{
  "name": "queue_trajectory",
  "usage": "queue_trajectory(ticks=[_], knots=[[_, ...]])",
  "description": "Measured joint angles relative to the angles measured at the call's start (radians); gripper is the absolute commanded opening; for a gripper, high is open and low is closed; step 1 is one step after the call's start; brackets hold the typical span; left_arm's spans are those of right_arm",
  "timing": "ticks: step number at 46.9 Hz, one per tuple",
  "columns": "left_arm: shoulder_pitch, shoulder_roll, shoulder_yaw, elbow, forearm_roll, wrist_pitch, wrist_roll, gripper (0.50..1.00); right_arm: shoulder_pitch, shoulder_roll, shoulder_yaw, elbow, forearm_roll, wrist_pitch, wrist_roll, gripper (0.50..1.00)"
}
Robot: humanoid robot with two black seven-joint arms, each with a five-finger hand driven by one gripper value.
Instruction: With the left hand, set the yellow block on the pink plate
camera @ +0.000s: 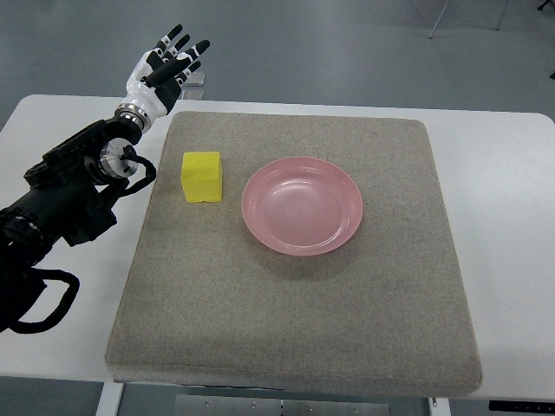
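1. Clearly, your left hand point(166, 62) hung with fingers spread and empty, beyond the far left corner of the grey mat point(295, 329).
2. You had the yellow block point(202, 177) nearer and slightly right of that hand, on the mat.
3. You saw the pink plate point(303, 205) just right of the block, apart from it.
4. No right arm showed.

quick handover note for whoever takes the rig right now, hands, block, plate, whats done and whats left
Left hand: open, fingers spread, holding nothing, raised past the far left corner of the grey mat.
Right hand: not in view.
Yellow block: on the mat, left of the pink plate, apart from it.
Plate: empty, near the mat's middle.
Done: nothing; block not grasped.
Left: grasp the block with the left hand and set it on the plate.
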Motion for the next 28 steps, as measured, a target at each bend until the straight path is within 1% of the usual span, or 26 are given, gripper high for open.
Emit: queue_trajectory(ticks=[24,28], knots=[[0.0,0.0,0.002,0.0,0.002,0.0,0.0,0.988,0.0,0.0,0.0,0.0,0.0,0.0,0.0,0.924],[0.0,0.001,0.003,0.0,0.0,0.013,0.0,0.988,0.0,0.0,0.0,0.0,0.0,0.0,0.0,0.924]])
